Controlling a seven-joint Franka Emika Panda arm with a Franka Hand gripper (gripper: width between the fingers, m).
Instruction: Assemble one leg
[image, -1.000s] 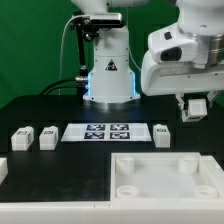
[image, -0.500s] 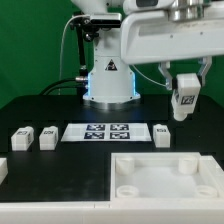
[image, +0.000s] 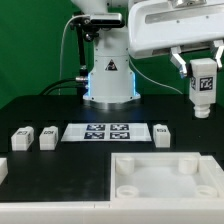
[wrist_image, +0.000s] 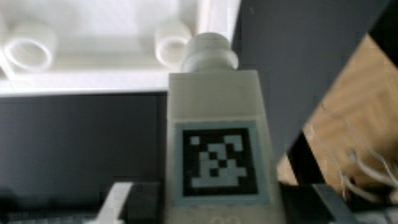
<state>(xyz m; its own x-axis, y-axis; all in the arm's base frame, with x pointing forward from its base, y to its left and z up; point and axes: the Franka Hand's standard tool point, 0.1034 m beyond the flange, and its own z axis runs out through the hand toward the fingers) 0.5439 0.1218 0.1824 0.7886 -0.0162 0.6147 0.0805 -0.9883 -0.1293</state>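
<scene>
My gripper is shut on a white leg with a black-and-white tag, held upright in the air at the exterior view's right, well above the table. In the wrist view the leg fills the middle, its rounded peg end pointing away, between my gripper's two fingers. Three more legs lie on the black table: two at the exterior view's left and one right of the marker board. The large white panel with corner holes lies at the front right.
The marker board lies in the middle of the table. The robot base stands behind it. Another white part shows at the exterior view's left edge. The panel's corner holes show in the wrist view.
The gripper has risen with the leg, which has turned from tilted to upright with its tag facing the camera.
</scene>
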